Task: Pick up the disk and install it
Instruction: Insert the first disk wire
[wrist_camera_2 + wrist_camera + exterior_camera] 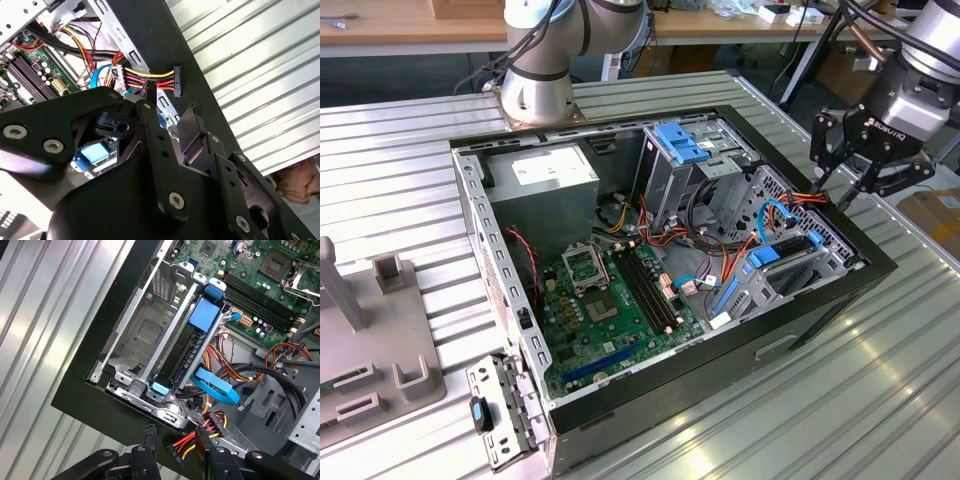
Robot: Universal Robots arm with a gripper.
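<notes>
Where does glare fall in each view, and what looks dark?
Exterior view: glare streaks the ribbed table at that view's right. First wrist view: the table shines beside the black case rim. Second wrist view: the gripper looks dark against the bright table.

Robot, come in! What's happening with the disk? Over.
Gripper open, empty, by the case rim. Disk standing edge-on in the drive cage. Loose power plug near the fingers.
</notes>
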